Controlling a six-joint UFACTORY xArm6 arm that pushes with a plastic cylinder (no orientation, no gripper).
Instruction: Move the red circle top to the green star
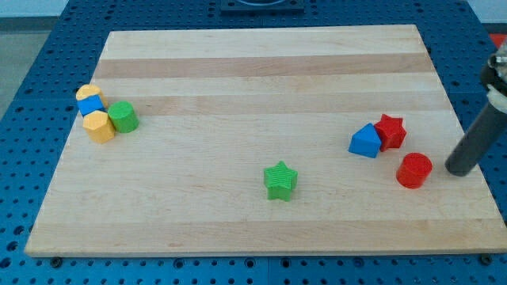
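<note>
The red circle (413, 170) lies on the wooden board at the view's right. The green star (280, 180) lies near the board's lower middle, well to the left of the red circle. My tip (455, 171) is just to the right of the red circle, with a small gap between them, close to the board's right edge. The dark rod rises from it toward the view's upper right.
A red star (390, 131) and a blue block (365, 141) touch each other just above and left of the red circle. At the view's left sit a cluster of two yellow blocks (99, 126), a blue block (91, 104) and a green circle (123, 116).
</note>
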